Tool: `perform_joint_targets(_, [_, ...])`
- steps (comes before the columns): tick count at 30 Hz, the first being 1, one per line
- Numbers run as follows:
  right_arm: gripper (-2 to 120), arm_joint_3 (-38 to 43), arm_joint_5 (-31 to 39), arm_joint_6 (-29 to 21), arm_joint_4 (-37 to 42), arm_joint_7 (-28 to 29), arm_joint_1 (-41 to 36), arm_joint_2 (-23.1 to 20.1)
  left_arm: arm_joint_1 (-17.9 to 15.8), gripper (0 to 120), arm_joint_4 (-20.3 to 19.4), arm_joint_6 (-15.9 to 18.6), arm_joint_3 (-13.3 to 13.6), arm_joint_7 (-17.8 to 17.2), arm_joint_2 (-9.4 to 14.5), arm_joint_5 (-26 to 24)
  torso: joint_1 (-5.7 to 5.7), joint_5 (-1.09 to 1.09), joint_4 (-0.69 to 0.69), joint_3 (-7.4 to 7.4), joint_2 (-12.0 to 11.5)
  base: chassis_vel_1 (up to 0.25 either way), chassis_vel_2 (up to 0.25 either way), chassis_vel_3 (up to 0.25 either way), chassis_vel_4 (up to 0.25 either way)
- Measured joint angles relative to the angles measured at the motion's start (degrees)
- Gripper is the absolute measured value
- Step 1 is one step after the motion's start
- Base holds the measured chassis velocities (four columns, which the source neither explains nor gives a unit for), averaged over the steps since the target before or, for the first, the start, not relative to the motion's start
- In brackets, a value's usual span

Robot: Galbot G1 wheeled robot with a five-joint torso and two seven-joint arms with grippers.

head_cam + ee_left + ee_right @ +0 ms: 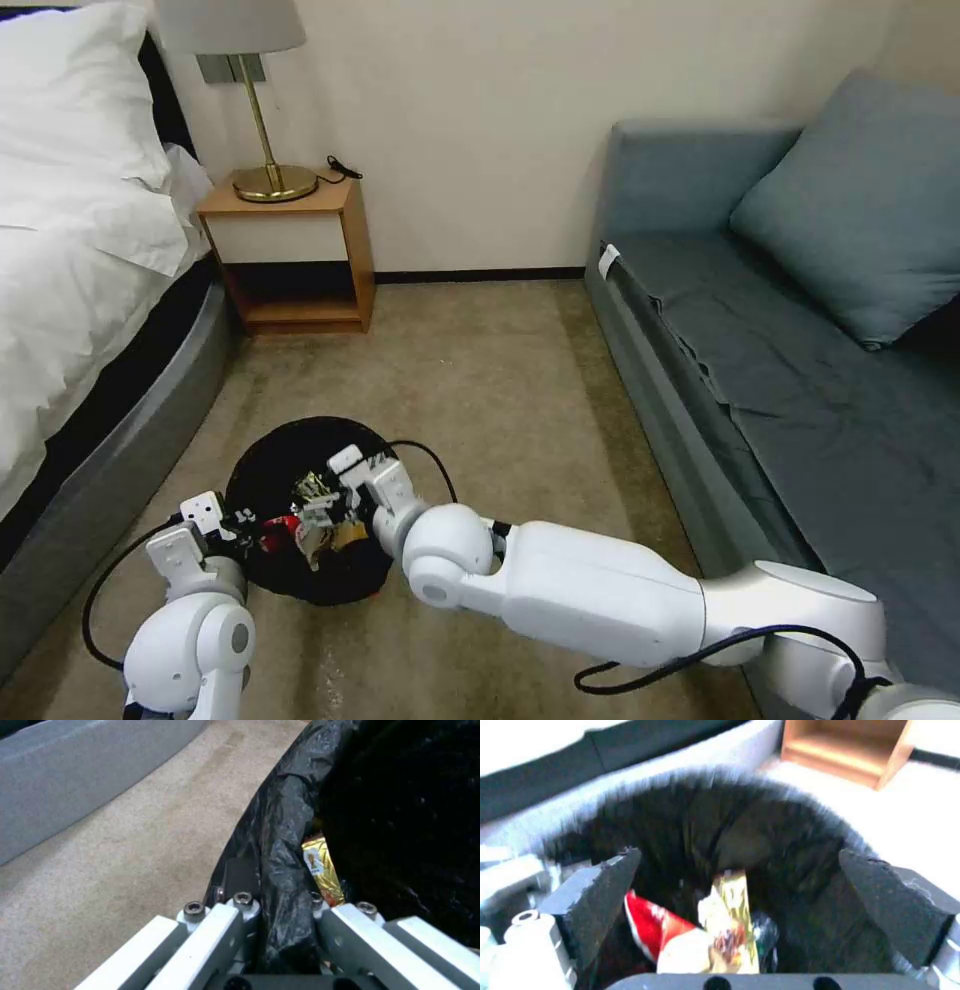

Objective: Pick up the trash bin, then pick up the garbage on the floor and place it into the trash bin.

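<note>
Trash bin sits low on the carpet between bed and sofa, held at its left rim so the mouth stays open. Left gripper is clamped on the bagged rim. Right gripper hangs over the opening, jaws spread, nothing between them. Garbage lies inside: red carton, yellow wrapper.

Both arms have glossy white shells: rounded ball-like joints and smooth, fat link covers. Black cables loop outside the shells, one by the left arm, one near the right arm's wrist, another at its elbow. The left gripper has flat pale metal finger bars fixed with dark socket-head screws. The right gripper carries two black, rough, wedge-shaped pads on grey mounts, with a white housing beside one.
</note>
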Motion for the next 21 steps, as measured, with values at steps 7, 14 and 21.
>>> perform_joint_targets(7, [100, 4.7, -1.5, 1.0, 2.8, -0.1, 0.1, -1.3, -0.2, 2, 0.2, 0.0, -0.4, -1.7, 0.2, -3.7, 0.00, 0.00, 0.00, 0.00, 0.0, 0.000, 0.000, 0.000, 0.000])
perform_joint_targets(14, [100, 10.5, -2.0, 1.5, 5.9, -0.4, -1.0, -4.5, -1.0, 2, 1.8, 0.5, -1.2, -8.0, 0.8, -14.5, 0.00, 0.00, -0.01, 0.00, 0.0, 0.000, 0.000, 0.000, 0.000])
perform_joint_targets(21, [100, 12.3, -2.5, 1.6, 7.1, -0.5, -3.1, -5.7, -2.5, 2, 4.0, 1.9, -2.1, -13.2, 1.8, -22.8, 0.00, 0.00, 0.00, 0.00, 0.0, 0.000, 0.000, 0.000, 0.000])
